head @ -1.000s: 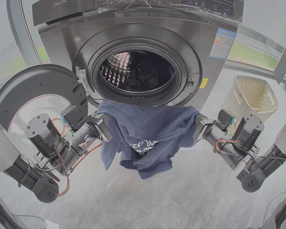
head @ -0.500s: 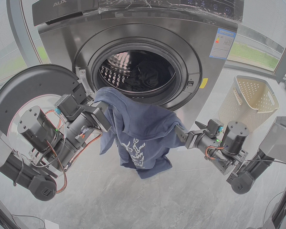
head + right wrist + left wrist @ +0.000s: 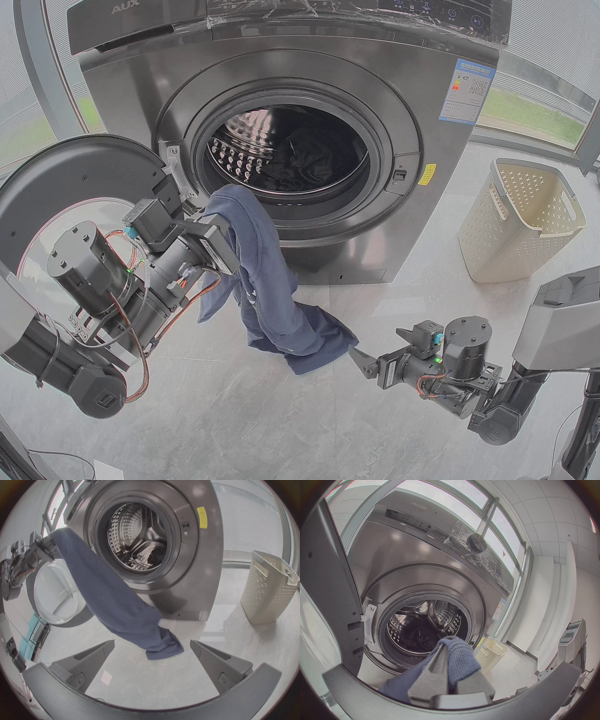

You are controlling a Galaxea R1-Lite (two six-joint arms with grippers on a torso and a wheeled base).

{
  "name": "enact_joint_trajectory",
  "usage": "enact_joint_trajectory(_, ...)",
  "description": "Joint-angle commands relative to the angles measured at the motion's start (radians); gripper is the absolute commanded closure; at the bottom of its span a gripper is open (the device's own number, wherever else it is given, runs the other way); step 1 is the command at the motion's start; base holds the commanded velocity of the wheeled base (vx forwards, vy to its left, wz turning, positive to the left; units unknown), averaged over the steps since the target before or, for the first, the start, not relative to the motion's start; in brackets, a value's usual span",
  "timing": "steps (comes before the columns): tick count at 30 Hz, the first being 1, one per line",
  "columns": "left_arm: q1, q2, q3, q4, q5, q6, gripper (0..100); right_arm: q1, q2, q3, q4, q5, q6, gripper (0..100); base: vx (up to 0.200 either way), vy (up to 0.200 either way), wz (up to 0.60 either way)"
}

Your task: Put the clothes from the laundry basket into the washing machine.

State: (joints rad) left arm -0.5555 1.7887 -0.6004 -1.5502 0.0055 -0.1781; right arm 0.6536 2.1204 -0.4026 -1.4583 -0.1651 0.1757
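Over grey floor (image 3: 250,425), right gripper (image 3: 359,362) has let go (fingers wide, empty); left gripper (image 3: 450,667), clamped on navy T-shirt (image 3: 269,281), now holds it alone.

Right end effector (image 3: 151,642): fingers spread wide, nothing between them. A blue garment (image 3: 109,602) hangs from the left end effector (image 3: 47,547), slanting down across the washing machine (image 3: 193,558) front. Dark clothes (image 3: 147,553) lie in the drum. A laundry basket (image 3: 268,592) stands on the floor beside the machine.

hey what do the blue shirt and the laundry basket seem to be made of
The blue shirt looks like soft matte knit, likely cotton: it drapes and folds limply. The laundry basket looks like cream moulded plastic, smooth with slight sheen: rigid walls pierced by rows of small holes.
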Motion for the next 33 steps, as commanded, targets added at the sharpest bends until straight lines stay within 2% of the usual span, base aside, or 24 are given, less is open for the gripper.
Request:
enact_joint_trajectory(1, -0.001, 0.017, 0.004, -0.001, 0.001, 0.000, 100, 0.034, 0.032, -0.019, -0.002, 0.001, 0.005, 0, 0.000, 0.000, 0.00)
enact_joint_trajectory(4, -0.001, 0.023, 0.002, -0.001, 0.002, 0.002, 100, 0.066, 0.024, -0.059, -0.011, 0.003, 0.011, 0, 0.000, 0.000, 0.00)
enact_joint_trajectory(9, 0.000, 0.040, 0.001, -0.001, 0.017, 0.005, 100, 0.146, 0.023, -0.108, -0.060, 0.038, 0.007, 0, 0.000, 0.000, 0.00)
enact_joint_trajectory(13, 0.002, 0.040, -0.001, -0.001, 0.017, 0.005, 100, 0.181, 0.032, -0.151, -0.065, 0.039, 0.008, 0, 0.000, 0.000, 0.00)
enact_joint_trajectory(20, 0.002, 0.040, -0.002, -0.001, 0.021, 0.009, 100, 0.233, 0.069, -0.282, -0.056, 0.039, 0.001, 0, 0.000, 0.000, 0.00)
enact_joint_trajectory(21, 0.002, 0.040, -0.002, -0.001, 0.021, 0.009, 100, 0.233, 0.069, -0.282, -0.056, 0.039, 0.001, 0, 0.000, 0.000, 0.00)
enact_joint_trajectory(26, 0.000, 0.035, -0.002, -0.001, 0.021, 0.009, 100, 0.221, 0.154, -0.440, -0.014, 0.038, -0.027, 0, 0.000, 0.000, 0.00)
enact_joint_trajectory(33, -0.001, 0.028, -0.001, -0.001, 0.019, 0.009, 100, 0.173, 0.213, -0.616, 0.047, 0.038, -0.033, 0, 0.000, 0.000, 0.00)
